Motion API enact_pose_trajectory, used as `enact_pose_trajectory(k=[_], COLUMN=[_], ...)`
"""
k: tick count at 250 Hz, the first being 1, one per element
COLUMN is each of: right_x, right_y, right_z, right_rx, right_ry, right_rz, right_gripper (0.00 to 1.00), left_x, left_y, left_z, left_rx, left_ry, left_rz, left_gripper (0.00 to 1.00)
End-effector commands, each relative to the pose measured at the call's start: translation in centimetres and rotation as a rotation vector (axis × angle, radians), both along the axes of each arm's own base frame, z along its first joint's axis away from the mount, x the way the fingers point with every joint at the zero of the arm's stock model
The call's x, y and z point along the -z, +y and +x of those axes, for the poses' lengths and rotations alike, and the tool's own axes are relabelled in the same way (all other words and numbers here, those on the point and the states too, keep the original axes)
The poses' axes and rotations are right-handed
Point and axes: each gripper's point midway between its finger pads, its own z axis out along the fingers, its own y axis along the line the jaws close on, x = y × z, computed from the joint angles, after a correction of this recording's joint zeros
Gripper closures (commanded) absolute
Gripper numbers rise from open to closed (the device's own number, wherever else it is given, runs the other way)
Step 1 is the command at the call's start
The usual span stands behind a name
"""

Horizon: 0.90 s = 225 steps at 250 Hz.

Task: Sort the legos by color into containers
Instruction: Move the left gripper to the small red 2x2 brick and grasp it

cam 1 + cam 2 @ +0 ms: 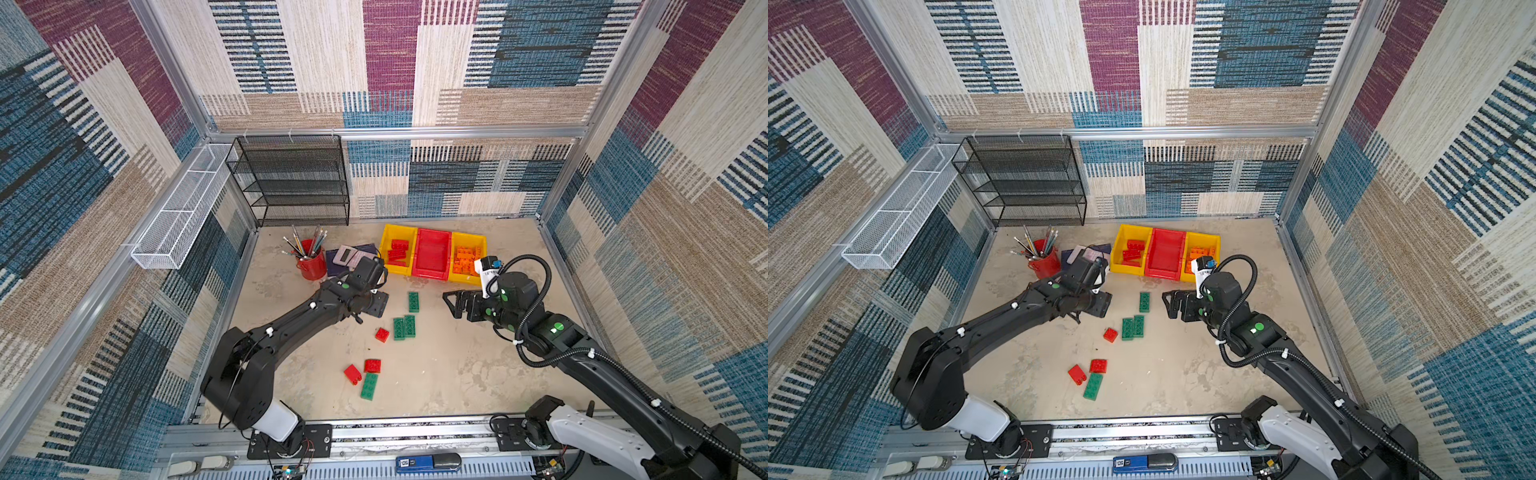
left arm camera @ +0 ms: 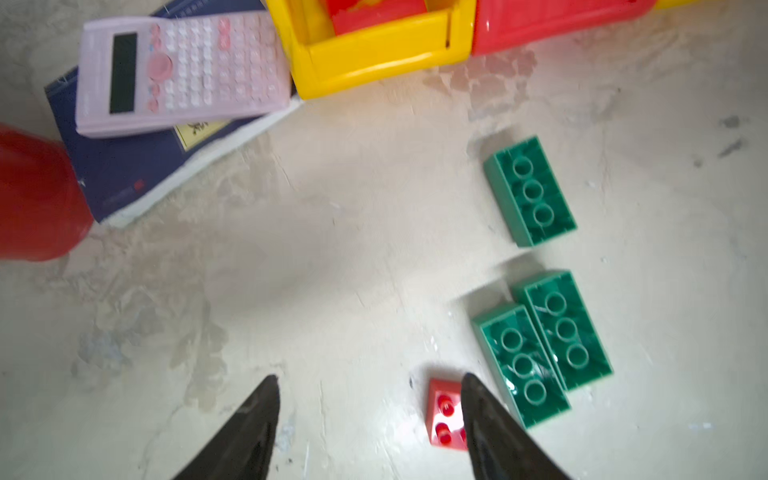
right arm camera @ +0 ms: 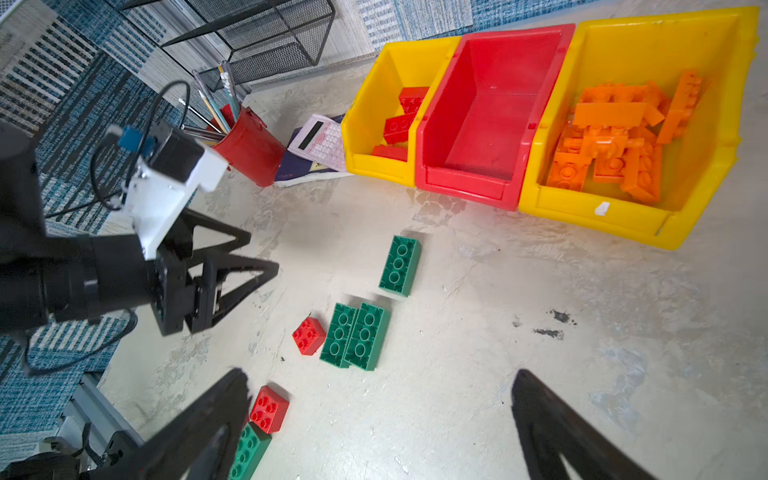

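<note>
Loose legos lie on the table: a green brick (image 1: 413, 302), a green pair (image 1: 404, 327) side by side, a small red brick (image 1: 382, 334) (image 2: 444, 413), and nearer the front two red bricks (image 1: 372, 365) beside a green one (image 1: 369, 386). Of the three containers, the left yellow bin (image 1: 385, 245) holds red bricks, the red bin (image 1: 432, 272) is empty, and the right yellow bin (image 3: 623, 224) holds orange ones. My left gripper (image 1: 376, 307) (image 2: 370, 377) hovers open over the table, just left of the small red brick. My right gripper (image 1: 451, 305) (image 3: 379, 372) is wide open and empty.
A red pencil cup (image 1: 311, 264) stands left of the bins, with a pink calculator (image 2: 183, 70) on a dark notebook (image 2: 124, 174) beside it. A black mesh shelf (image 1: 291, 183) is at the back left. A white wire basket (image 1: 178, 216) hangs on the left wall.
</note>
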Motion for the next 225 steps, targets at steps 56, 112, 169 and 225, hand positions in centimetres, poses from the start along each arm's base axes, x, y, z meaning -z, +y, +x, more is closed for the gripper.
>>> enact_pose_trajectory(k=[56, 112, 169, 225], right_x=[1.5, 2.2, 2.3, 2.7], right_y=[1.2, 1.6, 1.8, 2.0], right_z=[-1.8, -2.6, -2.5, -2.3], right_rx=[-0.046, -0.059, -0.062, -0.066], right_ry=[0.054, 0.081, 0.081, 0.084], right_rz=[0.030, 0.030, 0.023, 0.022], right_gripper=[0.00, 0.00, 0.00, 0.00], left_x=[2.2, 4.0, 6.0, 7.5], left_y=[-1.6, -2.4, -2.7, -2.8], left_z=[-4.5, -5.0, -5.2, -5.2], left_rx=[-0.010, 0.005, 0.015, 0.023], left_ry=[0.044, 0.079, 0.124, 0.155], left_rz=[-0.081, -0.074, -0.051, -0.026], left_gripper=[0.30, 0.30, 0.31, 0.36])
